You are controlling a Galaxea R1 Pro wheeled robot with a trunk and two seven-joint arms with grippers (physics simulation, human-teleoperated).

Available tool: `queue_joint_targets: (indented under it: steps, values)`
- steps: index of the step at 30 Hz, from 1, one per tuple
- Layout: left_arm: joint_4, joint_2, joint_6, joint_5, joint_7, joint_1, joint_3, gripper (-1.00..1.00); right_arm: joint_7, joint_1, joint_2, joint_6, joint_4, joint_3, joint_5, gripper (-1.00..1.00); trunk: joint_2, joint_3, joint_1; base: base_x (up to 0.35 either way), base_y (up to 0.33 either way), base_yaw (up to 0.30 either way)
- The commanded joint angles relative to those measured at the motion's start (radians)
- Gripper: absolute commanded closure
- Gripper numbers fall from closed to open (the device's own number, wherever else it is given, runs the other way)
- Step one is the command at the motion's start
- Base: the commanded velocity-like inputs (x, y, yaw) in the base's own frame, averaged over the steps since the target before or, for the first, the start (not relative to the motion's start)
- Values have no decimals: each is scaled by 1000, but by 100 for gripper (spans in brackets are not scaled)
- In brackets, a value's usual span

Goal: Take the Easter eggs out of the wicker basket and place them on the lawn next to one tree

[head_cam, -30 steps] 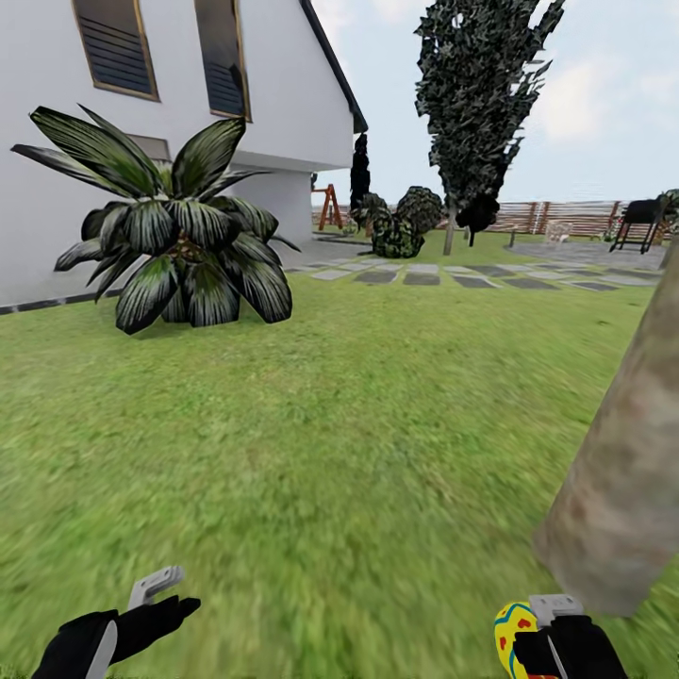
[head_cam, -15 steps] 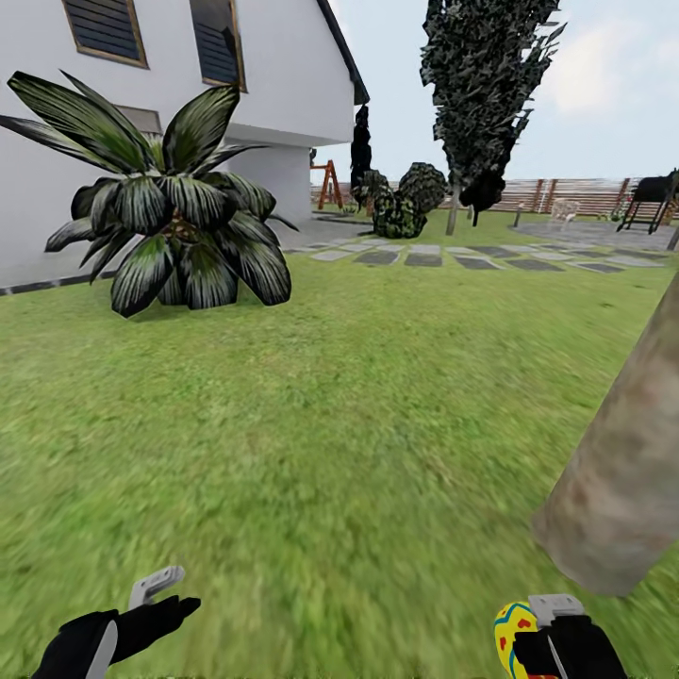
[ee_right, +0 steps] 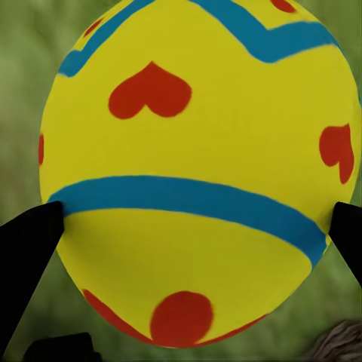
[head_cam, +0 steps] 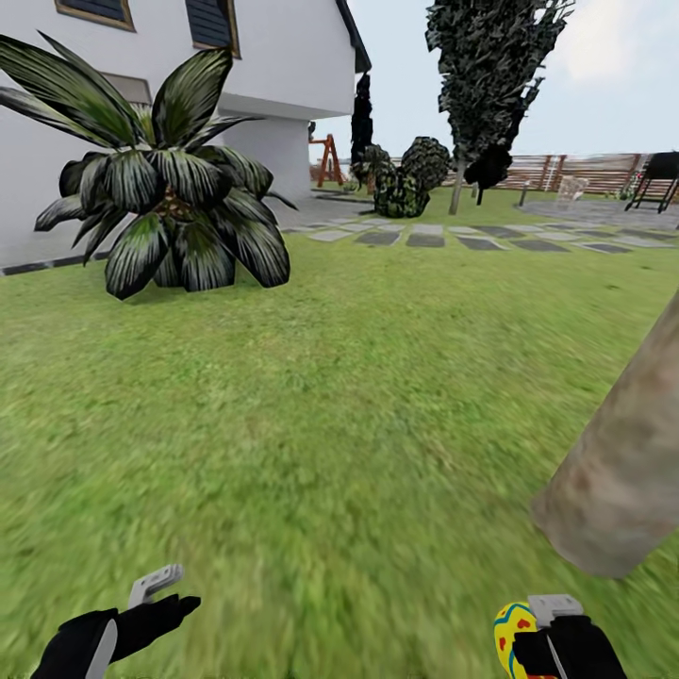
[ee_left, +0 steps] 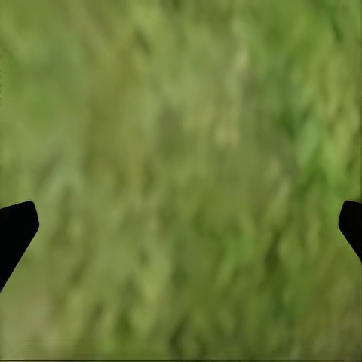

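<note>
- Right wrist view: the right claw (ee_right: 192, 226) was closed on an Easter egg (ee_right: 188, 166), its two dark fingertips pressed against the egg's opposite sides. The egg was yellow with blue bands and red marks, and blurred grass lay behind it.
- In the head view the same right claw (head_cam: 545, 634) sat at the lower edge with the egg (head_cam: 514, 634) showing on its inner side.
- The left claw (ee_left: 181, 226) was wide open and held nothing; its fingertips (ee_left: 15, 230) stood far apart over bare grass. In the head view it (head_cam: 156, 604) hung low on the left.
- The tree trunk (head_cam: 622, 462), grey-beige and mottled, rose slanting on the right, its foot on the lawn (head_cam: 339, 415) just ahead of the right claw and slightly to its outer side.
- That is the relation the coming move turns on, as I judge it: the right arm was much the nearer to the trunk, and a short reach forward and down would set the egg beside its foot.
- Farther off stood a broad-leaved palm (head_cam: 160, 179) by a white house (head_cam: 283, 85), grey paving slabs (head_cam: 453, 236), round bushes (head_cam: 410, 189) and a fence (head_cam: 566, 174).
</note>
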Motion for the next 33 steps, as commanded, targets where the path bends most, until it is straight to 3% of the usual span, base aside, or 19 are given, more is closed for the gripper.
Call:
queue_joint_targets:
  steps: [1, 30, 33]
  values:
    - [-1, 0, 7, 6, -2, -1, 2, -100, 10, 0, 0, 4, -1, -1, 11, 100, -1, -5, 0, 0, 0, 0]
    - [-4, 0, 7, 6, -3, -1, 2, -100, 10, 0, -1, 2, 0, -3, 11, 100, -7, -117, 13, 0, 0, 0]
    - [-4, 0, 7, 6, -3, -1, 2, -100, 10, 0, -1, 2, 0, -2, 11, 100, -7, -117, 13, 0, 0, 0]
